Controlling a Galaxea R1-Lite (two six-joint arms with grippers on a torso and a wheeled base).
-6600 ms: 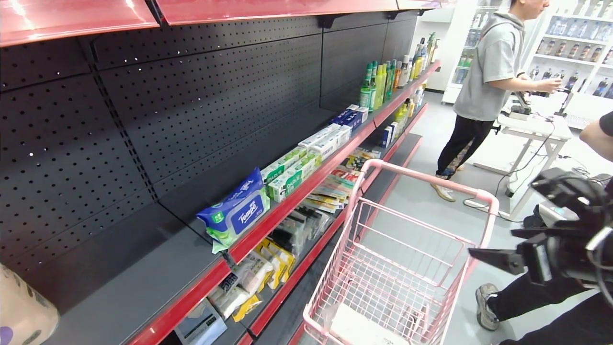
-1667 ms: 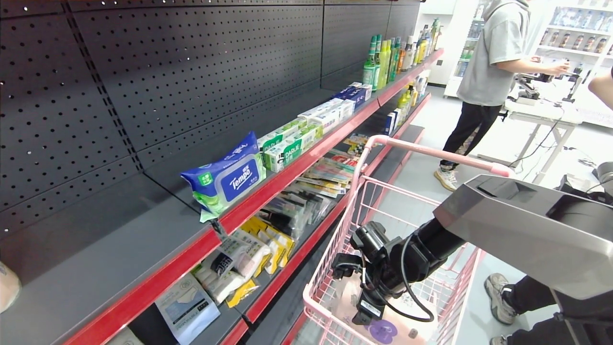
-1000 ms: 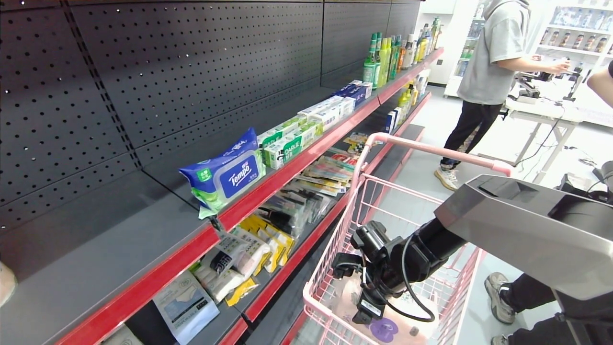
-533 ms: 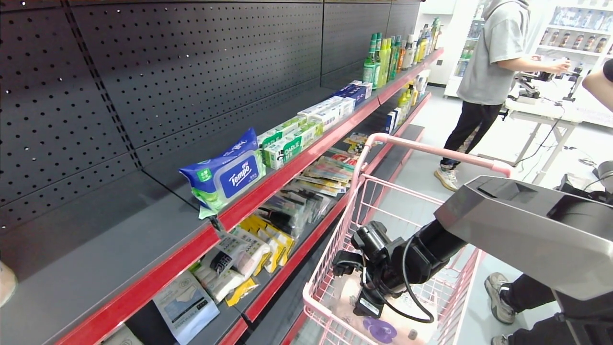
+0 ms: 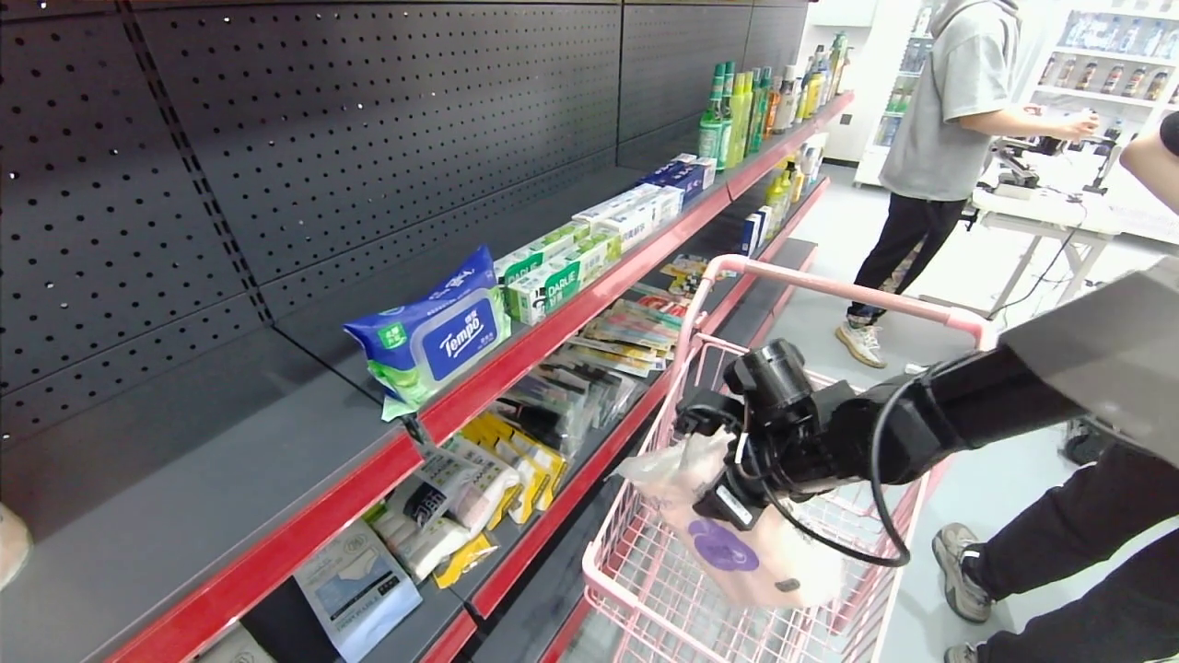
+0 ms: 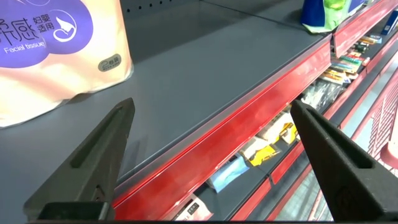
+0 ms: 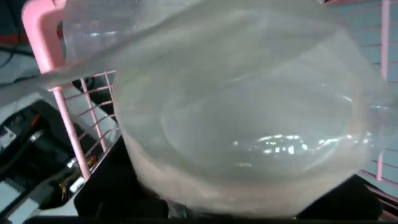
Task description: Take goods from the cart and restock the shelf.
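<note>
One tissue pack (image 6: pixel 56 56) is sitting on the shelf (image 6: pixel 205 68).
Right gripper (image 5: pixel 714 460) is clamping a second pack (image 5: pixel 746 562) over the cart (image 5: pixel 829 293), 5 o'clock; left gripper (image 6: pixel 211 106) is hanging spread apart.

There's the right end effector (image 5: pixel 717 465), clamped on the crinkled top of a peach plastic-wrapped tissue pack with a purple emblem (image 5: pixel 741 557). The pack hangs over the pink wire cart (image 5: pixel 834 293), just right of the grey, red-edged shelf (image 5: pixel 230 479).

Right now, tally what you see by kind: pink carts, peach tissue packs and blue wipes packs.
Pink cart: 1
Peach tissue packs: 2, the held pack and the shelf pack
Blue wipes pack: 1
Total: 4
</note>
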